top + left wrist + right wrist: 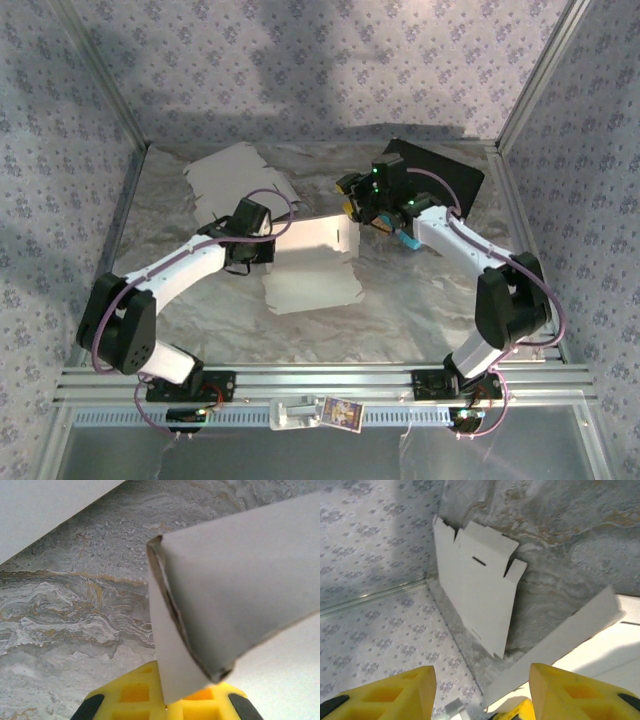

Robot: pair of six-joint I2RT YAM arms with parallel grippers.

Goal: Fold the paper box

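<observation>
Top external view: found the paper box [312,282] near the centre of the table [400,315], with one panel raised. Saw the left gripper [268,248] at its 9 o'clock, fingers clamped on that panel. Saw the right gripper [368,215] at 2 o'clock, fingers apart and holding nothing. Could not read the small card [342,412] at 6 o'clock.

Light is dim (shadows cross the back wall [300,45]), paper box [240,590] slightly blurred.

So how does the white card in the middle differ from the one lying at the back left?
The middle card has a panel folded up; the back card lies fully flat. The middle card is pinched by the left gripper; the back card is untouched. Both are white cut-out blanks.
</observation>
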